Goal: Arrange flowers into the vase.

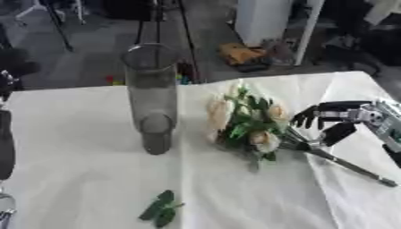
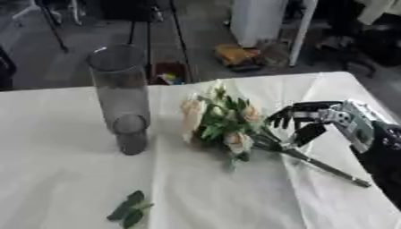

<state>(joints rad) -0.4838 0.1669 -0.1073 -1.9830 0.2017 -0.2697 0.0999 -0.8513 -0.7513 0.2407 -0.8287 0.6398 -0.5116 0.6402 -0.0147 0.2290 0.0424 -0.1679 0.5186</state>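
Reaching in from the right, the right robot hand (image 2: 313, 121) holds its open fingers over the flowers' (image 2: 223, 120) stems.

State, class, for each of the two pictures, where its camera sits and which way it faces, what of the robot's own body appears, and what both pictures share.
Left eye view: in the robot's head, looking down and forward over the white table; the right hand enters from the right, and a dark part of the left arm shows at the left edge.
Right eye view: the head's other eye, same direction; only the right hand shows.
Both share the tall clear vase, the bunch of flowers lying on the table and a loose green sprig.
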